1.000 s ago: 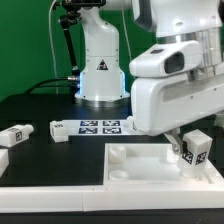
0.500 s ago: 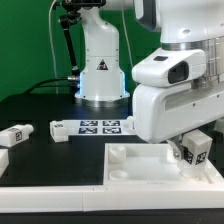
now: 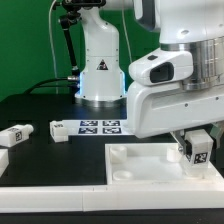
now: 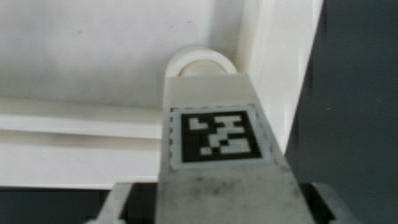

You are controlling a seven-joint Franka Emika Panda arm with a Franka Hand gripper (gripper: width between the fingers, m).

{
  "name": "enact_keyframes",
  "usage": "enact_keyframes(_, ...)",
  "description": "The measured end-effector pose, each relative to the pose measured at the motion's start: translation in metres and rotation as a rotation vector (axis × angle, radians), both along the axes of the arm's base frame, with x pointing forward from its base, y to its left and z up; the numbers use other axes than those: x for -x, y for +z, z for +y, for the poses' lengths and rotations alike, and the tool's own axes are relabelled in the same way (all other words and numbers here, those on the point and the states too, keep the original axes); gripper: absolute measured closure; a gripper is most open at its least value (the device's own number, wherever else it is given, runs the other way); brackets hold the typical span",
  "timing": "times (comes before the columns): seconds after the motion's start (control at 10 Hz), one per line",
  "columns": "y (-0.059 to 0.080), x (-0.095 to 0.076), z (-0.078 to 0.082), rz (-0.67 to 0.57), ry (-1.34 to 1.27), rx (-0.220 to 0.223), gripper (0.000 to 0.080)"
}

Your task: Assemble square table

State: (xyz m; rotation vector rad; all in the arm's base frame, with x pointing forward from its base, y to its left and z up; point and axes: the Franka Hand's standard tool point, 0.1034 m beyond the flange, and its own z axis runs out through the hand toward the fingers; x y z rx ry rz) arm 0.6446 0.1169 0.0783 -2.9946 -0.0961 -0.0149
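Observation:
The square table's white panel lies at the front of the black table, raised rim up. My gripper is shut on a short white leg post with a black-and-white tag and holds it standing in the panel's corner socket at the exterior view's right. In the wrist view the leg post runs out from between my fingers and its square end sits by one of the panel's round sockets beside the rim. Two more tagged leg posts lie at the exterior view's left.
The marker board lies flat behind the panel. The white robot base stands behind it. A white bar runs along the front edge. Another white part lies at the left edge.
My gripper has moved down a little and closed on the leg post. The panel has shifted slightly to the right and the loose legs have not moved.

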Motion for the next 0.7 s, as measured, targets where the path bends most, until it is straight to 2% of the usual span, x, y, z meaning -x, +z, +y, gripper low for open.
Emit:
enact_keyframes(0.2, -0.0008, 0.0087, -0.0040, -0.029, -0.248, 0.006, 0.0509)
enact_keyframes(0.6, -0.0011, 0.0114, -0.0077, -0.009, -0.656, 0.002, 0.0508)
enact_keyframes(0.7, -0.0011, 0.0112, -0.0059, 0.007, -0.784, -0.011, 0.0508)
